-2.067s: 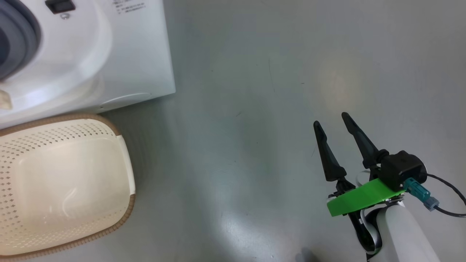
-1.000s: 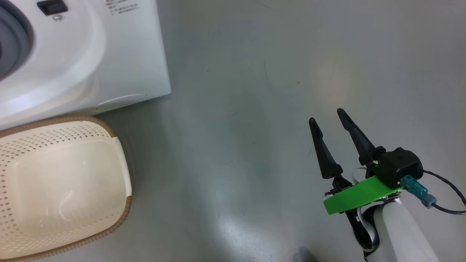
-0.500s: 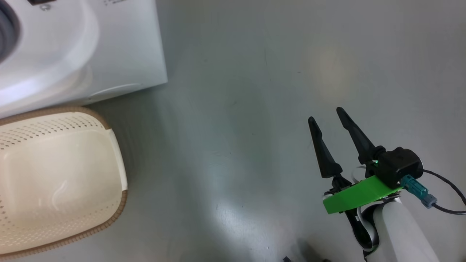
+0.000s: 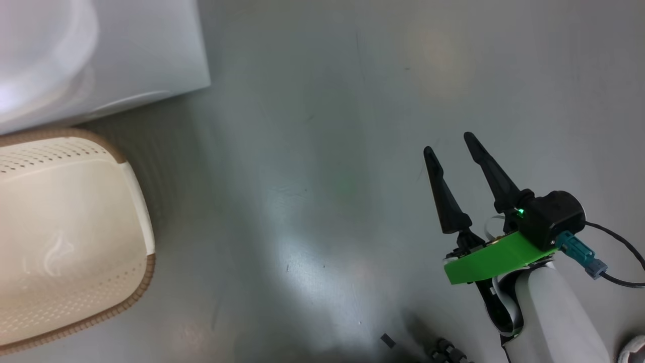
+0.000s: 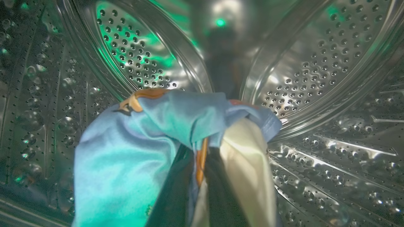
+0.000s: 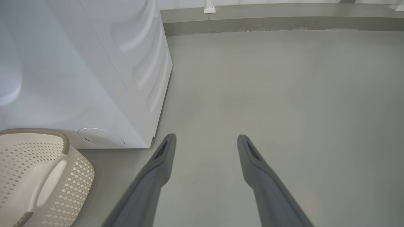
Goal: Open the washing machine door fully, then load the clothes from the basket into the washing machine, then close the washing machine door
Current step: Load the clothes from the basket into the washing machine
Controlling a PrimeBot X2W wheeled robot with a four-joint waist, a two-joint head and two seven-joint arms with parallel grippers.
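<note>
Left gripper [image 5: 199, 176]: dark fingers [image 5: 175, 192] closed on the clothes [image 5: 126, 151], with an orange strip of cloth pinched between them. Light-blue fabric drapes over the left finger, beige cloth [image 5: 247, 157] over the right. The bundle is held up inside the steel drum [image 5: 315, 63] of the washing machine. Whether its lower end touches the drum wall cannot be told. Perforated back wall behind it, with a green light reflection [image 5: 220, 22] near the top.

Right gripper [image 4: 448, 142]: jaws spread wide, holding nothing, above bare grey floor [image 4: 327, 151]. Green bracket [image 4: 484, 262] and a black cable [image 4: 615, 252] at its wrist. In the right wrist view the right gripper [image 6: 206, 137] points along the floor toward a low kerb [image 6: 252, 25] at the far side.

Basket [image 4: 146, 272]: on the floor, well apart from the right gripper, on its left. Only its plain cream bottom and perforated walls show inside. Its brown rim lies just beside the lower front of the washing machine [image 4: 151, 60]; contact cannot be told.

From the right wrist the basket [image 6: 75, 176] stands in front of the white washing machine [image 6: 120, 78], near a round cap [image 6: 101, 137] low on the front panel.
</note>
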